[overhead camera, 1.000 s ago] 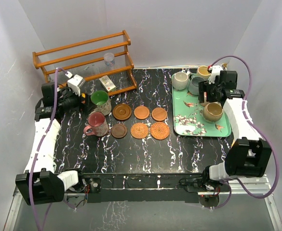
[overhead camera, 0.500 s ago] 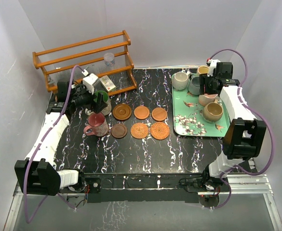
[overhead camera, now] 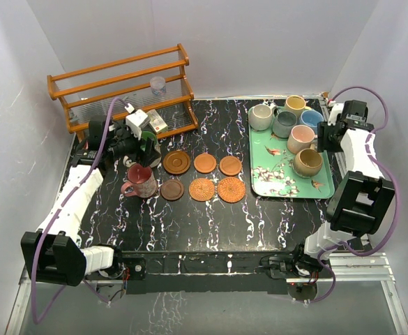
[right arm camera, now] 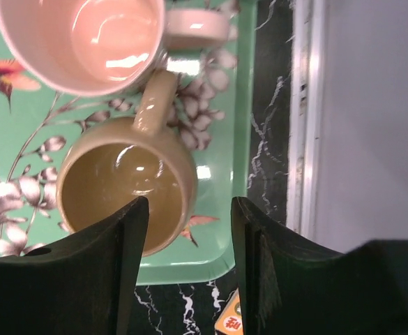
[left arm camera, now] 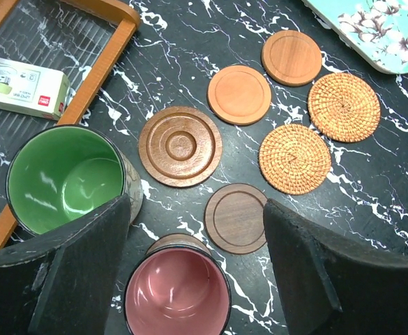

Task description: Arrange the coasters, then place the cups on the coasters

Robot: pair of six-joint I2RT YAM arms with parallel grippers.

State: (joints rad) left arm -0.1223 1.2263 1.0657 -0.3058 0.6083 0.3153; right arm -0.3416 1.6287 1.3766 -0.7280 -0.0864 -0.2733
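Six coasters lie mid-table: a ringed brown coaster (overhead camera: 176, 162) (left arm camera: 180, 146), an orange coaster (left arm camera: 239, 94), a brown coaster (left arm camera: 291, 58), a dark coaster (left arm camera: 236, 218) and two wicker coasters (overhead camera: 201, 189) (overhead camera: 231, 189). The maroon cup (overhead camera: 141, 180) (left arm camera: 177, 293) stands on another wooden coaster (left arm camera: 178, 241). Beside it is the green cup (overhead camera: 152, 153) (left arm camera: 68, 178). My left gripper (overhead camera: 145, 145) (left arm camera: 197, 230) hovers open above these two cups. Cream (overhead camera: 261, 116), grey-blue (overhead camera: 284, 123), yellow (overhead camera: 295, 105), blue (overhead camera: 311, 120), pink (overhead camera: 301, 138) and tan (overhead camera: 307, 162) (right arm camera: 123, 192) cups stand on the tray. My right gripper (overhead camera: 324, 139) (right arm camera: 190, 206) is open over the tan cup's right wall.
The green flowered tray (overhead camera: 280, 185) (right arm camera: 224, 244) lies at the right, close to the table's right edge. A wooden rack (overhead camera: 120, 87) with a small clear cup (overhead camera: 158, 86) and a white box (overhead camera: 155, 122) stands at the back left.
My right arm has swung from over the tray's middle to its right edge, and its jaws have narrowed. My left gripper has shifted right, over the green and maroon cups.
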